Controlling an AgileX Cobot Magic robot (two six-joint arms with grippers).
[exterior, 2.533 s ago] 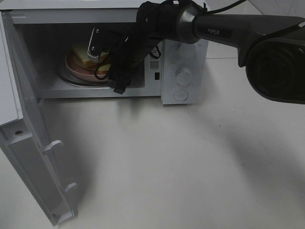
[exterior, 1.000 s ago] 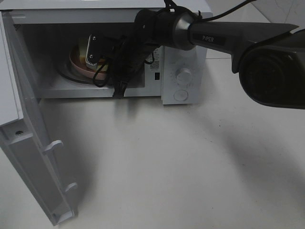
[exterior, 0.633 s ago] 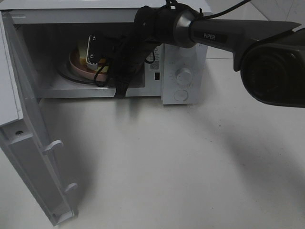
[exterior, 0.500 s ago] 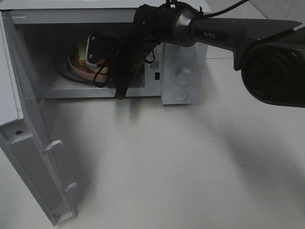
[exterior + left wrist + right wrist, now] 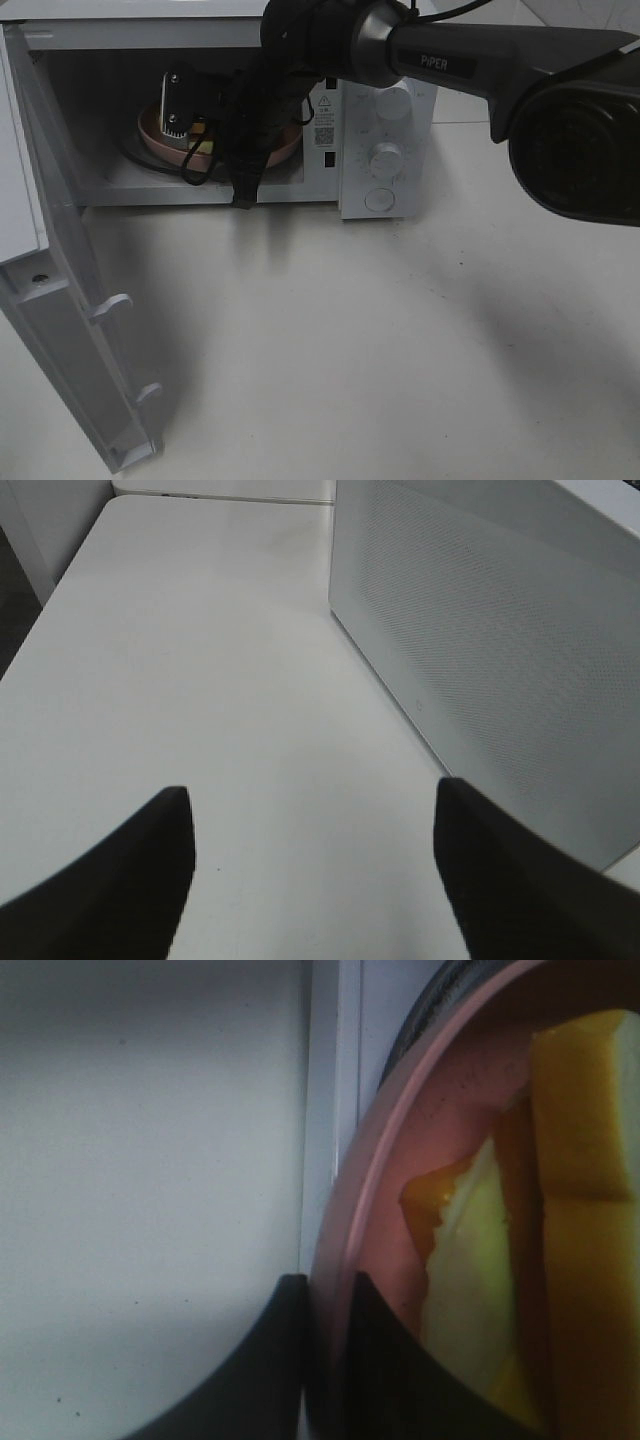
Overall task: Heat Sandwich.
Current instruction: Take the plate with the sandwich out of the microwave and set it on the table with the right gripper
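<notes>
R hand (image 5: pixel 325 1305) is inside the microwave (image 5: pixel 385 150), fingers clamped on the rim of the pink plate (image 5: pixel 345 1210). Sandwich (image 5: pixel 560 1210) sits on that plate, in the microwave cavity. Microwave door (image 5: pixel 60 300) is swung wide open. L hand (image 5: pixel 310 870) hangs w/ jaws spread wide, holding nothing, over the white counter (image 5: pixel 220 680), beside the microwave's open door.

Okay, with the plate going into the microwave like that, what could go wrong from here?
The right hand pinches only the thin rim of the round pink plate; if that grip slips, the plate may tilt and the pale sandwich pieces could slide. The arm and its black cables crowd the white microwave's opening, so a cable might snag on withdrawal.
</notes>
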